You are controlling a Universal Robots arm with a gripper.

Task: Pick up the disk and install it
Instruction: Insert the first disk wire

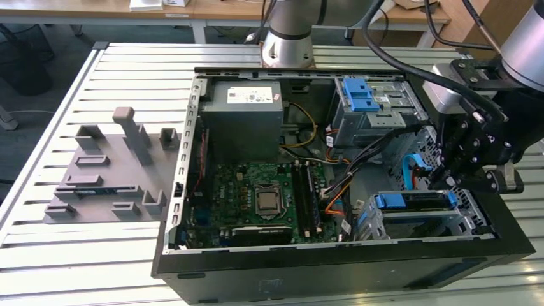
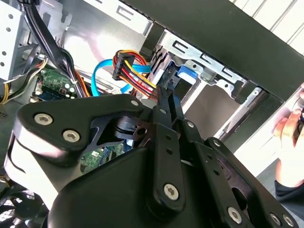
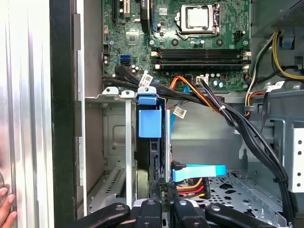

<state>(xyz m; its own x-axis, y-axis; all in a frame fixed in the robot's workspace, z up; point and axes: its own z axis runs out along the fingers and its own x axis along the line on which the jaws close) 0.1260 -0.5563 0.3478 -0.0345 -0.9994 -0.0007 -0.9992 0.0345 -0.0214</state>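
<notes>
The disk (image 1: 418,201) stands on edge in the metal drive cage (image 1: 463,220) at the near right corner of the open computer case. In the first wrist view its blue frame (image 3: 149,122) fills one slot of the cage. My gripper (image 1: 455,182) hangs over the cage at the disk's right end. In the second wrist view the fingers run close together with no gap showing, and the gripper (image 2: 166,90) ends just short of the disk's blue frame (image 2: 187,71). I cannot tell whether the tips touch the disk. Gripper (image 3: 165,209) sits at the disk's cabled end.
A grey power-supply box (image 1: 246,118) and a blue latch piece (image 1: 361,95) lie at the case's far side, and the motherboard (image 1: 264,201) lies in the middle. Cable bundles (image 3: 228,114) cross beside the cage. A grey fixture (image 1: 111,172) stands on the table. A person's hand (image 2: 289,142) is close outside the case.
</notes>
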